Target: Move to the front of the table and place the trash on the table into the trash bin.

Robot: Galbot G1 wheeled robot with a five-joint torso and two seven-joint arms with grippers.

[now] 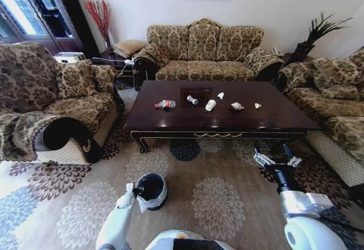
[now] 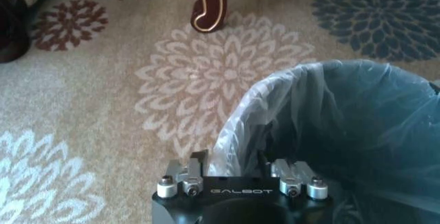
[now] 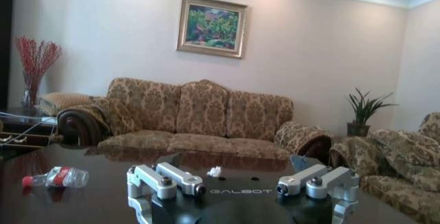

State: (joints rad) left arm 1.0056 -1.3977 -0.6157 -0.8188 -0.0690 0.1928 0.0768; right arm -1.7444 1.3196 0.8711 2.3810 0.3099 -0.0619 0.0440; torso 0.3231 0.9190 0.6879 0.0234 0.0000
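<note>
The dark glossy table [image 1: 227, 126] stands ahead of me, in front of the far sofa. On it lies the trash: a clear bottle with a red label [image 1: 165, 104], a small wrapper [image 1: 192, 99], a white cup [image 1: 210, 105] and crumpled papers [image 1: 236, 106]. The black trash bin [image 1: 151, 190] with its whitish bag sits on the carpet at my lower left. My left gripper [image 2: 234, 165] is closing on the bin's rim [image 2: 237, 131]. My right gripper [image 1: 277, 160] hovers open and empty before the table's front right edge; its wrist view looks across the tabletop [image 3: 103, 193] at the bottle [image 3: 55, 176].
A patterned armchair [image 1: 51, 107] flanks the table on the left, a sofa [image 1: 335, 107] on the right and another [image 1: 205, 53] behind. A curved table leg [image 2: 209, 2] stands on the flowered carpet [image 1: 216, 193] near the bin. Open carpet lies between me and the table.
</note>
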